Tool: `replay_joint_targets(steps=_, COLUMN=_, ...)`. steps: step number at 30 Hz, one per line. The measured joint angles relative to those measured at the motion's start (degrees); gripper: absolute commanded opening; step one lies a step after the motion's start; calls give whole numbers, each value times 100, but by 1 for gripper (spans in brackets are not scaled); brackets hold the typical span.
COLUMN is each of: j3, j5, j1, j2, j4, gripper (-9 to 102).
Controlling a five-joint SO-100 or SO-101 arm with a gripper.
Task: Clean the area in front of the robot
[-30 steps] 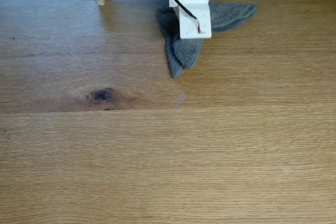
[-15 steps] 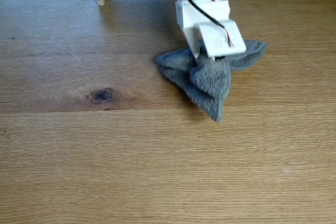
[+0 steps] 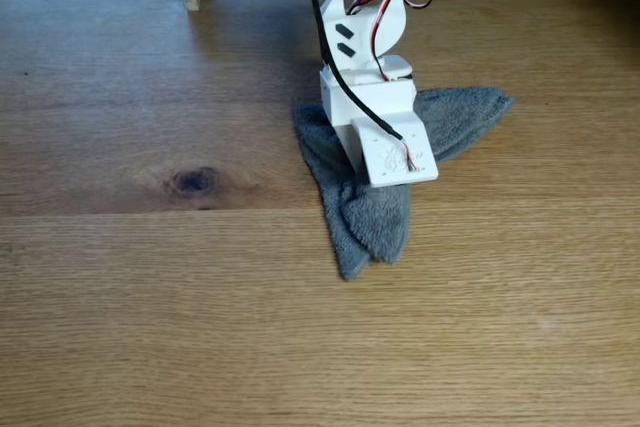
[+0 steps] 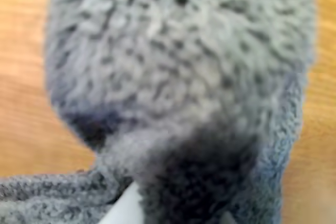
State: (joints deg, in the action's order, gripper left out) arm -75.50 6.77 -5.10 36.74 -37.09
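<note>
Pressing grey cloth [image 3: 370,222] onto oak tabletop [image 3: 150,327]: white gripper [image 3: 385,182], finger state indiscernible under cloth.

In the fixed view the white arm [image 3: 370,97] hides the pincer's jaws and the grey terry cloth's [image 3: 365,217] middle; the wrist view is blurred.

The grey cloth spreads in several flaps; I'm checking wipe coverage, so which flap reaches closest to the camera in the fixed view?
The folded flap of the grey cloth pointing down past the robot; the others spread sideways.
</note>
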Motion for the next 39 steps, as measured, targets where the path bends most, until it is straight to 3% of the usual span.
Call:
replay_joint_targets(steps=6, j3=26, j5=-264, j1=316, j2=-475, j4=1978, gripper=0)
replay_joint_targets(steps=10, j3=44, j5=-448, j1=545, j2=-536, j4=2259, gripper=0)
replay_joint_targets(steps=14, j3=246, j5=-299, j1=1160, j2=-439, j4=1564, gripper=0)
replay_joint_targets(steps=19, j3=308, j5=211, j1=1819, j2=97, j4=-176, gripper=0)
replay_joint_targets(steps=27, j3=290, j5=404, j1=1090, j2=791, j4=-2637, gripper=0)
replay_joint_targets(steps=33, j3=281, j5=281, j1=-475, j2=853, j4=-2329, gripper=0)
replay_joint_targets(steps=39, j3=281, j5=53, j1=-923, j2=729, j4=-1397, gripper=0)
